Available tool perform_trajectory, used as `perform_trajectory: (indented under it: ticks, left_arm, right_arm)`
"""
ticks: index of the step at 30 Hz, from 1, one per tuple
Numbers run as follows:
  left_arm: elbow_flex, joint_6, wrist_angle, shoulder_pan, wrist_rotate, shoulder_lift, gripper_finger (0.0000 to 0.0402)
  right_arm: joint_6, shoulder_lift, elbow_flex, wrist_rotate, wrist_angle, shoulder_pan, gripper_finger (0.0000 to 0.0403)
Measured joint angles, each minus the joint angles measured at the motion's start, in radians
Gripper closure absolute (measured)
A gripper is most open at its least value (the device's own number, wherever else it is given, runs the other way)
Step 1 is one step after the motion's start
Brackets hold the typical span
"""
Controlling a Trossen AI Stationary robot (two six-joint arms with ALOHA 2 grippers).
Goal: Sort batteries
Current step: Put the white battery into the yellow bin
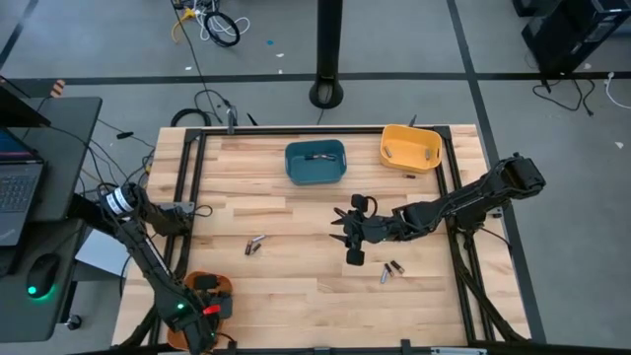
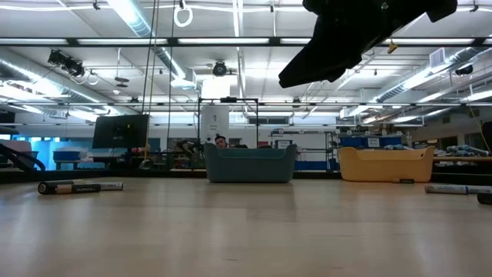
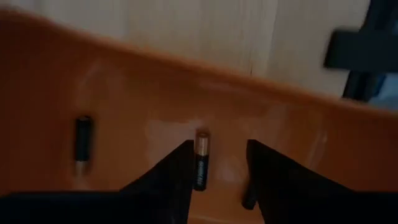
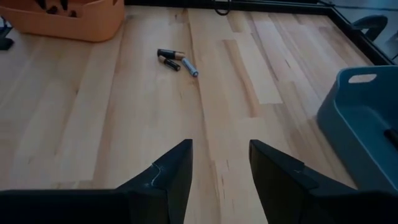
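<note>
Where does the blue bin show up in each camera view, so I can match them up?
High view: the blue bin sits at the table's far edge, centre, left of the yellow bin.
Low view: centre background, yellow bin to its right.
Left wrist view: not in it; only an orange bin holding batteries.
Right wrist view: at the right edge.
Shared landmark: the yellow bin links the high and low views.

L gripper [image 3: 219, 171] over orange bin [image 3: 124, 93], fingers [image 3: 166, 183] apart w/ gap between. Dark battery w/ copper-coloured end [image 3: 201, 160] lies on bin floor in that gap, close to one finger, not gripped. 2nd dark battery [image 3: 83, 142] also on bin floor, well apart from the 1st. Beyond bin wall: light wood table [image 3: 205, 31], dark blurry object [image 3: 364, 56] at edge, can't tell what it is.
</note>
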Motion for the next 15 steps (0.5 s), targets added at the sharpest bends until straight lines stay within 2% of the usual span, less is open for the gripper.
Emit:
perform_trajectory:
  ticks: [7,11,15]
  left_arm:
    - [0.176,-0.079,-0.172,0.006,-0.108,-0.008,0.0247]
    - [0.224,-0.126,-0.199,0.023,-0.222,-0.049,0.0275]
    - [0.225,-0.129,-0.227,0.084,-0.287,-0.082,0.0314]
  right_arm:
    - [-0.019,-0.042,0.000,0.000,-0.025,0.014,0.0233]
    - [-0.026,-0.100,0.000,0.000,-0.053,0.034,0.0236]
    - [-0.026,-0.148,0.000,0.000,-0.115,0.054,0.0261]
